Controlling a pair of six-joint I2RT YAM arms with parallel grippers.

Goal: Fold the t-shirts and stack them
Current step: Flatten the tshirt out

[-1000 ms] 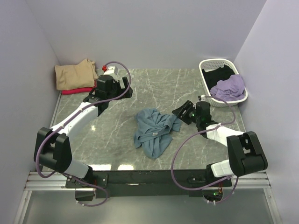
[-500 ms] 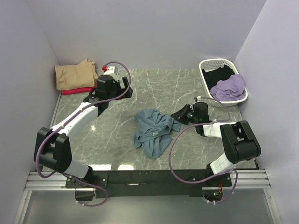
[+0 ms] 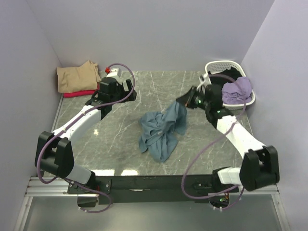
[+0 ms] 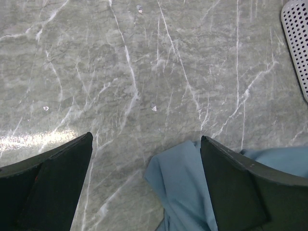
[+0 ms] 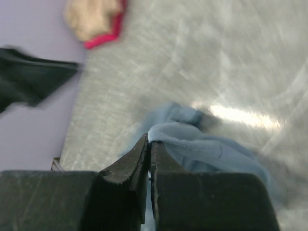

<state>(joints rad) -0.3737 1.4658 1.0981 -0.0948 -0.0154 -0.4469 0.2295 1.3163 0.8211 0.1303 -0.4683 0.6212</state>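
Dangling from the right claw (image 5: pixel 148 140), tips apparently pinching its edge: teal-blue t-shirt (image 3: pixel 161 131).

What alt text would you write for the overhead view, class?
The right claw, shut on an edge of a crumpled teal-blue t-shirt, holds that edge above a marble table. The left claw hangs open near a tan shirt on a red shirt, far left; a white basket, far right, holds a lilac shirt and a black shirt.
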